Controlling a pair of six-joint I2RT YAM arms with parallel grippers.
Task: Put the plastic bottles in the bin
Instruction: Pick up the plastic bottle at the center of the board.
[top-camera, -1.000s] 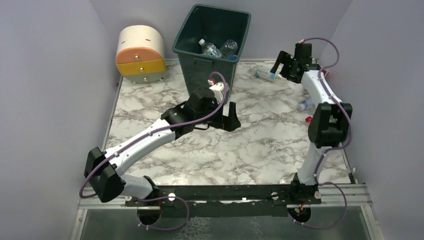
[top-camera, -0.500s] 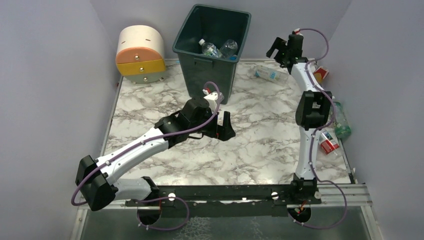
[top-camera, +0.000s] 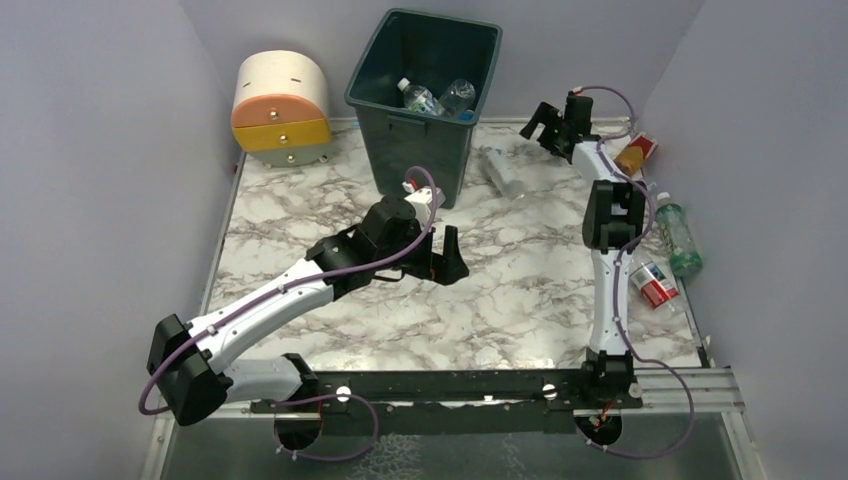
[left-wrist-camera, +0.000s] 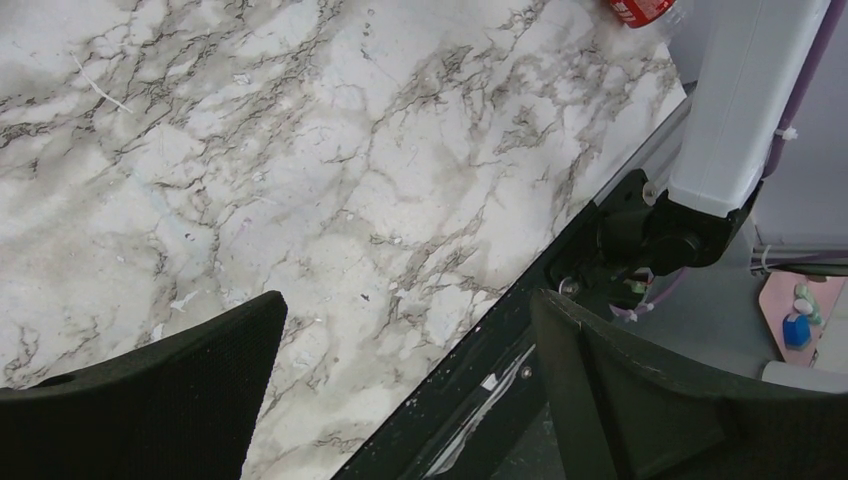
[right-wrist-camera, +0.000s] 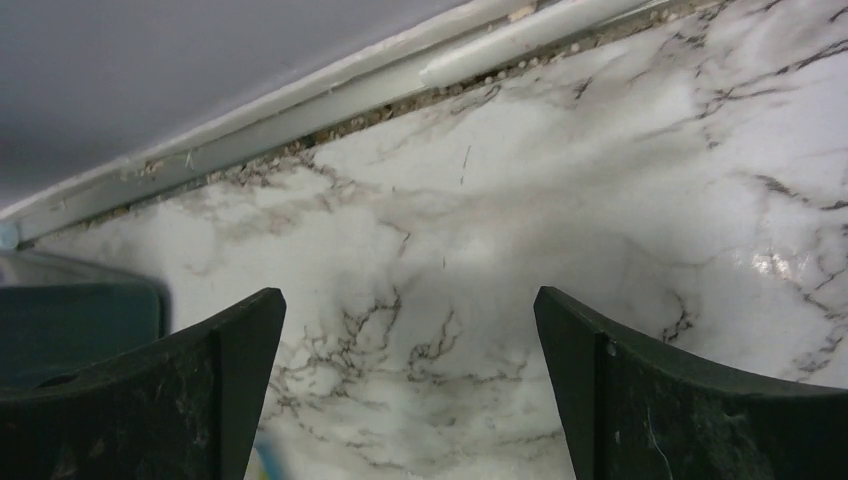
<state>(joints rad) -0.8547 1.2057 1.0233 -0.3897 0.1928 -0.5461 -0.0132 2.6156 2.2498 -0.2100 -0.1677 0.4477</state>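
Observation:
The dark green bin (top-camera: 420, 110) stands at the back centre with two clear bottles (top-camera: 438, 97) inside. A clear bottle (top-camera: 505, 168) lies on the marble right of the bin. An orange bottle (top-camera: 636, 153), a green bottle (top-camera: 678, 235) and a red-labelled bottle (top-camera: 655, 283) lie along the right edge. My left gripper (top-camera: 445, 258) is open and empty over mid-table (left-wrist-camera: 405, 320). My right gripper (top-camera: 538, 118) is open and empty near the back edge, right of the bin, over bare marble (right-wrist-camera: 405, 320). The bin's corner (right-wrist-camera: 70, 330) shows at the left of the right wrist view.
A cream, orange and yellow drawer unit (top-camera: 281, 108) stands at the back left. Purple walls close in the table on three sides. The black rail with the right arm's base (left-wrist-camera: 650, 230) and the red-labelled bottle (left-wrist-camera: 645, 10) show in the left wrist view.
My right arm still reaches to the back and its gripper moved left toward the bin. The clear bottle on the table shifted left and turned. My left arm drew back slightly.

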